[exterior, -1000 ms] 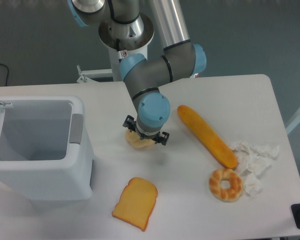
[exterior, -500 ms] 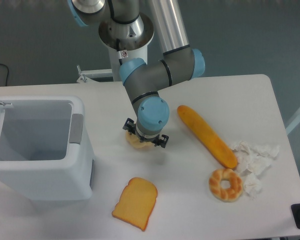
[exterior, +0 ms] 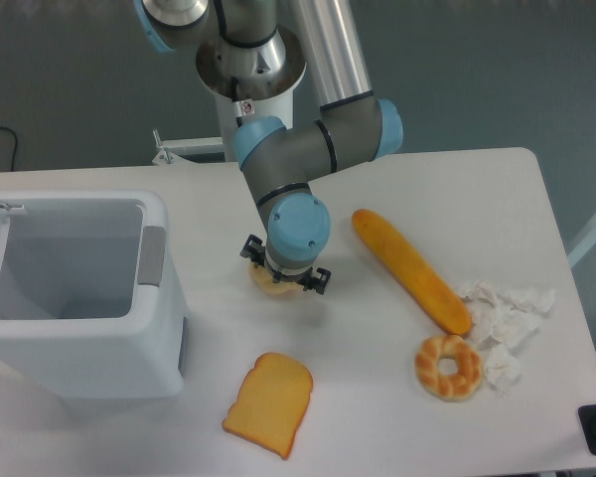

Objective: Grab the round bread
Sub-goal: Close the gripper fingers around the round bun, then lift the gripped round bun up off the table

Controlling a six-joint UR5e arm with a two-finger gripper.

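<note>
Looking down from the one fixed camera at a smooth white counter (exterior: 407,397) with rounded corners. Resting on it near the middle, the round bread (exterior: 275,285): small, pale cream-yellow, lumpy, mostly hidden under the arm's blue and grey wrist. Only its lower edge peeking out. Pointing straight down over it, the gripper (exterior: 282,276), with dark fingers (exterior: 318,282) poking out on either side of the bun, one at its left and one at its right. Close against the bun, but cannot tell if squeezing it or just beside it.

Lying to the right, a long orange baguette (exterior: 410,269), smooth and shiny, slanting down toward the right. Near its lower end, a browner ring bread (exterior: 448,367) with a hole and bumpy braids. Just beside that, crumpled white paper (exterior: 507,318), wrinkly and soft-looking. Lower down toward the front, a flat orange toast slice (exterior: 268,403) with a darker crust edge. Standing at the left, a big white plastic bin (exterior: 74,298) with an open top and smooth walls, well apart from the bun.
</note>
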